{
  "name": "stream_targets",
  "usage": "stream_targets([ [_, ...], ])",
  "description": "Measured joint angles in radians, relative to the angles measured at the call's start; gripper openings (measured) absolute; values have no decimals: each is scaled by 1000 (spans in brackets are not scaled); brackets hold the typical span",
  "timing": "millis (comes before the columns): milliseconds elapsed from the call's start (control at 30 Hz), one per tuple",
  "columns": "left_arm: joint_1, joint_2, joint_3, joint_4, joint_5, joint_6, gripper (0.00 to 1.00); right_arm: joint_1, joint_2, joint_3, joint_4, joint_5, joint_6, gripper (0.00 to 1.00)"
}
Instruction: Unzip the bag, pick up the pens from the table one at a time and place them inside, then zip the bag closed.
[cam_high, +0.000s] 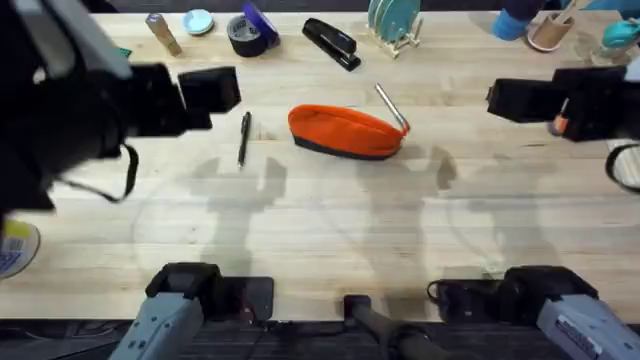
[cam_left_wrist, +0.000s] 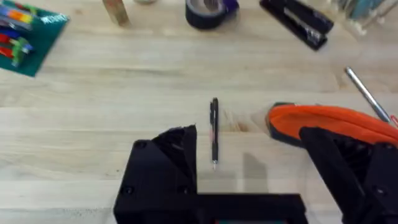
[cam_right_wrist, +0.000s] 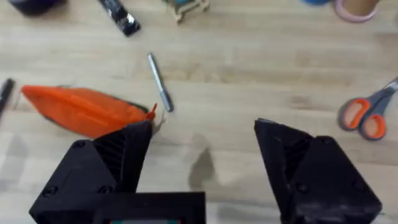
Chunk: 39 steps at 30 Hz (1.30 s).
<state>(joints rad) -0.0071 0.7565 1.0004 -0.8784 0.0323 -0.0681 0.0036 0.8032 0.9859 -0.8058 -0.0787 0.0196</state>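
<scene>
The orange bag (cam_high: 345, 130) with its dark base lies mid-table, its top looking closed. A silvery-grey pen (cam_high: 392, 108) rests against its far right end, and a black pen (cam_high: 243, 138) lies just left of it on the table (cam_high: 320, 230). My left gripper (cam_high: 212, 92) hovers high over the left side, open and holding nothing. In the left wrist view the black pen (cam_left_wrist: 214, 130) sits between the fingers (cam_left_wrist: 168, 165), with the bag (cam_left_wrist: 329, 121) beside it. My right gripper (cam_high: 515, 100) hovers open at the right. Its view shows the bag (cam_right_wrist: 81, 109) and the silvery pen (cam_right_wrist: 160, 82).
Along the far edge stand a black stapler (cam_high: 330, 42), a tape roll (cam_high: 250, 32), a small rack (cam_high: 392, 22) and a cup (cam_high: 548, 30). Orange-handled scissors (cam_right_wrist: 370, 115) lie at the right, and a green marker pack (cam_left_wrist: 25, 34) at the far left.
</scene>
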Motion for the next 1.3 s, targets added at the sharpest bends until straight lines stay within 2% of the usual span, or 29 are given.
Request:
stream_targets([
  [200, 0, 196, 170, -151, 42, 0, 993, 0, 185, 175, -199, -17, 3, 996],
  [333, 0, 305, 262, -258, 54, 0, 993, 0, 293, 262, -269, -20, 3, 996],
  [433, 0, 371, 305, -297, 55, 0, 993, 0, 357, 301, -292, -20, 3, 995],
  [733, 0, 472, 317, -301, 56, 0, 993, 0, 431, 312, -291, -42, 3, 995],
  [1133, 0, 486, 317, -281, 57, 1, 993, 0, 431, 312, -291, -43, 3, 996],
  [1300, 0, 486, 317, -281, 57, 28, 993, 0, 431, 312, -291, -45, 3, 996],
])
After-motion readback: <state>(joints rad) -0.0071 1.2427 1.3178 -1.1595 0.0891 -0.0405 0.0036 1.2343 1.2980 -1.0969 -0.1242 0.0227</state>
